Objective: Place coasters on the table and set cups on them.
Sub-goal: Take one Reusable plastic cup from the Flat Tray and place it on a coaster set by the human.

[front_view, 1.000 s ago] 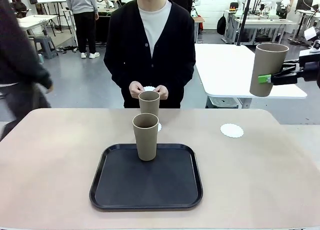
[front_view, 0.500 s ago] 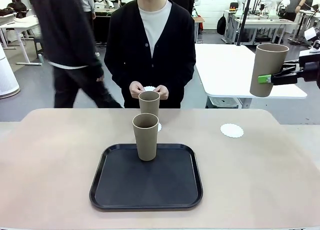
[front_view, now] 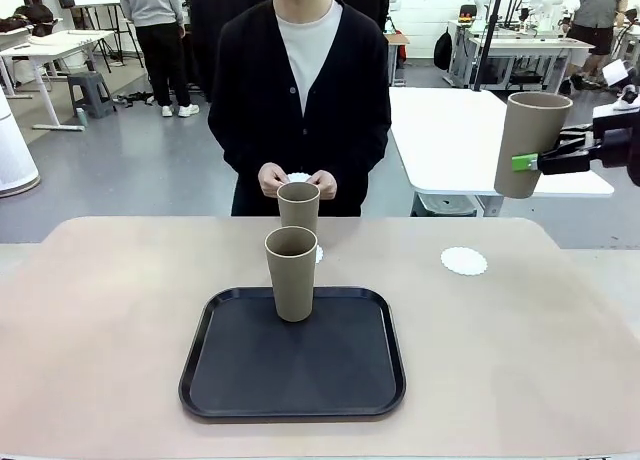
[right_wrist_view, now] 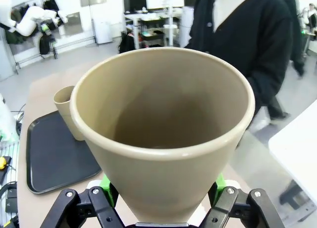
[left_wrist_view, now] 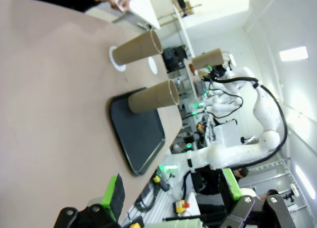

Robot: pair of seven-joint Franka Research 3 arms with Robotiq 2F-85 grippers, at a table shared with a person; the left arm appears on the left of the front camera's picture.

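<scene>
My right gripper (front_view: 528, 162) is shut on a beige cup (front_view: 531, 145), holding it in the air above the table's far right edge. In the right wrist view that cup (right_wrist_view: 163, 139) stands between the green pads (right_wrist_view: 218, 184). A white coaster (front_view: 464, 261) lies bare on the table (front_view: 100, 310) below and left of the held cup. A second cup (front_view: 291, 273) stands on the black tray (front_view: 292, 380). A third cup (front_view: 298, 208) stands just behind the tray on a coaster (front_view: 318, 254). The person's hands hold another coaster (front_view: 299, 177). My left gripper (left_wrist_view: 171, 198) is open and holds nothing.
The person stands at the far side, hands close above the third cup. A white rectangular table (front_view: 450, 130) is behind the held cup. Bare tabletop lies left and right of the tray. In the left wrist view the tray (left_wrist_view: 141, 139) and both standing cups lie ahead.
The right gripper has shifted the held cup slightly left. A passer-by behind the person has walked on. The cups and coasters on the table have not moved.
</scene>
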